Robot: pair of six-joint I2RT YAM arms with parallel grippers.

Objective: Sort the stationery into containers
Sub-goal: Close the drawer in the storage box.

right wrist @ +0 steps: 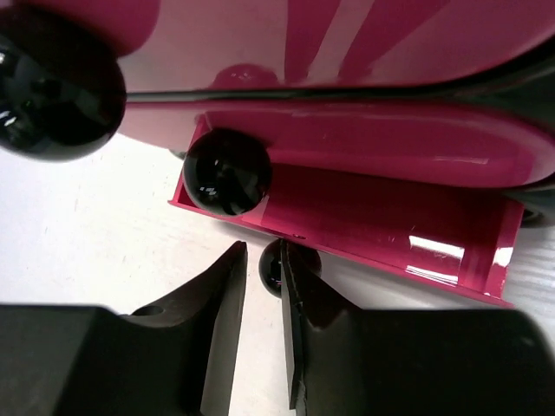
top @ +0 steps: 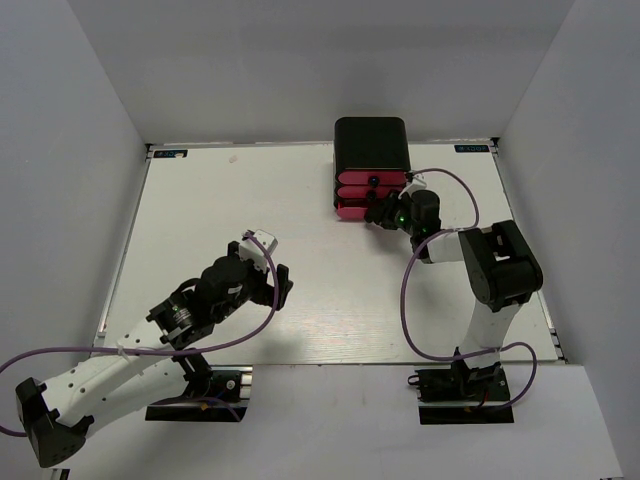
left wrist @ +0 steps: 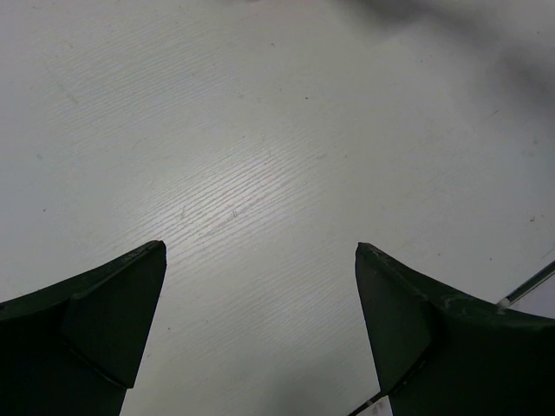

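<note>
White-walled table (top: 300, 200) showed no stationery; the left gripper (left wrist: 260, 247) hung wide open. By the far glossy black cabinet's pink drawers (top: 362, 195), the right gripper (right wrist: 264, 260) sat nearly closed at a small black knob (right wrist: 270, 264), its hold unclear. It might slip off or drag the cabinet.

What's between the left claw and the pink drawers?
Top view: only bare white table between the left gripper and the glossy bright pink drawers.

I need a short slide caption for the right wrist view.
Right end effector poised at a small black knob of the pink drawers.
</note>
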